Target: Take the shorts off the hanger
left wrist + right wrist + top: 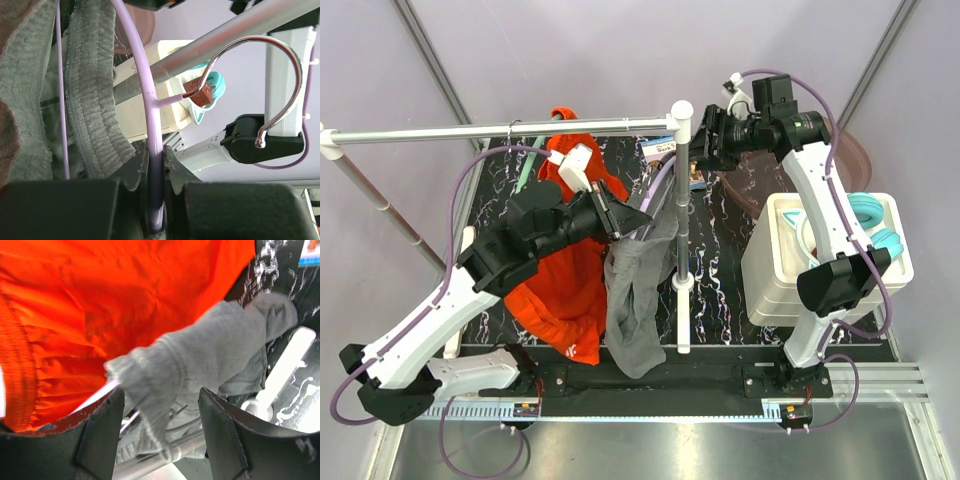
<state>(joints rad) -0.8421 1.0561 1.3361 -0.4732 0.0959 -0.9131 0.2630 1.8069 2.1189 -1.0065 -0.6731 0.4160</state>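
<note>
The bright orange-red shorts (pixel 565 290) and the grey shorts (pixel 638 300) hang side by side under the rack's rail (pixel 500 130). My left gripper (pixel 620 215) is shut on a lilac plastic hanger (pixel 155 125); the left wrist view shows its jaws (pixel 155 152) tight on the hanger's bar, with the grey waistband (pixel 95 115) just to the left and the metal hook (pixel 280 75) near the rail. My right gripper (pixel 705 140) is open by the post top. In its wrist view (pixel 161 392) the grey shorts (pixel 210 350) lie ahead between its fingers, with the orange-red shorts (pixel 100 300) behind.
A grey metal upright post (pixel 682 250) stands right of the grey shorts. A white bin (pixel 770 270) with teal hangers (pixel 870 215) sits at the right, a brownish bowl (pixel 860 160) behind it. A green hanger (pixel 525 170) hangs on the rail.
</note>
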